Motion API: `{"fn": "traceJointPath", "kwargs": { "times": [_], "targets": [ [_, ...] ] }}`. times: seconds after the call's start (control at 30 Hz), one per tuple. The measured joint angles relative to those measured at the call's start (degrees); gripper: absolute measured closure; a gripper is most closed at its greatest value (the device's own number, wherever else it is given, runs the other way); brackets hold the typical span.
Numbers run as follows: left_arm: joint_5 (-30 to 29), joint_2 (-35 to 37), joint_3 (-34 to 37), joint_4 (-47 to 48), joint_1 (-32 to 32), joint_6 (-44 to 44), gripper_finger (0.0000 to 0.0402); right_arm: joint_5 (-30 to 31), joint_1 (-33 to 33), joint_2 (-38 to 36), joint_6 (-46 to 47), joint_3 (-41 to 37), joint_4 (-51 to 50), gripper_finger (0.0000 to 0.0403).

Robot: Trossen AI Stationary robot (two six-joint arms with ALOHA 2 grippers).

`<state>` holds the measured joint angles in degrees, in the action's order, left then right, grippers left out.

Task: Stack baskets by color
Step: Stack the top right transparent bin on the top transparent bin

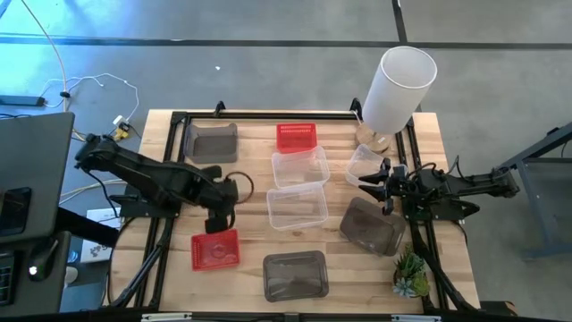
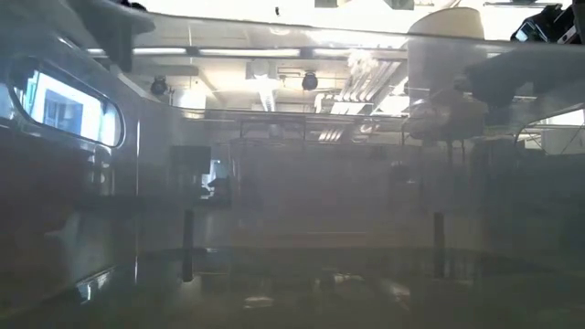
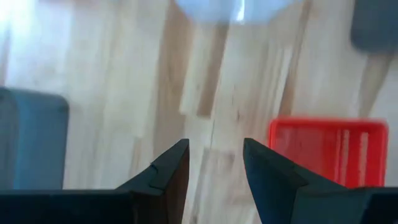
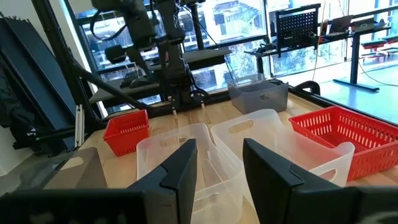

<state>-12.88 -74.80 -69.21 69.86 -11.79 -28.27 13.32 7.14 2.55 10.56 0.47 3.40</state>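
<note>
Wooden planks make up the table [image 1: 250, 179], and the baskets lie scattered over it, none yet stacked. One red basket [image 1: 215, 249] sits near the front-left corner, just beside the left gripper [image 1: 221, 217]; the other red basket [image 1: 296, 137] sits toward the back edge, well apart from it. Two clear baskets [image 1: 298, 186] lie at the middle, touching or nearly so, and a third clear basket [image 1: 365, 165] sits near the right edge. Grey baskets are at the back-left [image 1: 211, 141], the front edge [image 1: 295, 275] and the right [image 1: 373, 225].

These look like thin, light plastic, stiff enough at the rim but likely to flex and slide on the wood; the mesh red ones probably give more bite than the smooth clear ones. A pinch on a wall at the rim seems the best hold.

The left gripper hangs over bare wood with its jaws apart, holding nothing. The right gripper [image 1: 382, 185] waits near the right edge, jaws apart and empty, beside a white cylinder [image 1: 397, 88]; a small plant [image 1: 410, 273] stands at the front-right corner.
</note>
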Motion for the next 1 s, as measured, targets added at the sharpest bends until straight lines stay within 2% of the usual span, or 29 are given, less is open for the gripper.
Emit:
{"fn": "traceJointPath", "kwargs": {
  "times": [0.2, 0.43, 0.63, 0.77, 1.0],
  "targets": [
    [-1.5, 3.8, 0.0, -4.4, 1.0, 0.9, 0.0266, 0.0, 0.0, 0.0, 10.9, 0.0, 4.2, 0.0284],
    [-5.7, 4.7, 0.8, -5.3, 1.0, 1.1, 0.0266, 6.7, 0.0, 0.1, 8.1, 0.1, 9.0, 0.0284],
    [-1.0, 4.9, 9.2, -13.7, 2.4, 2.5, 0.0266, 13.4, 0.0, 0.1, 3.6, 3.0, 8.6, 0.0284],
    [0.3, 4.9, 13.5, -17.8, 4.3, 4.5, 0.0266, 18.1, 0.0, 0.5, 1.2, 6.0, 2.6, 0.0284],
    [2.3, 6.1, 16.7, -22.0, 10.5, 9.9, 0.0266, 21.4, 0.0, 4.7, 12.8, 12.6, -13.2, 0.0284]
  ]
}}
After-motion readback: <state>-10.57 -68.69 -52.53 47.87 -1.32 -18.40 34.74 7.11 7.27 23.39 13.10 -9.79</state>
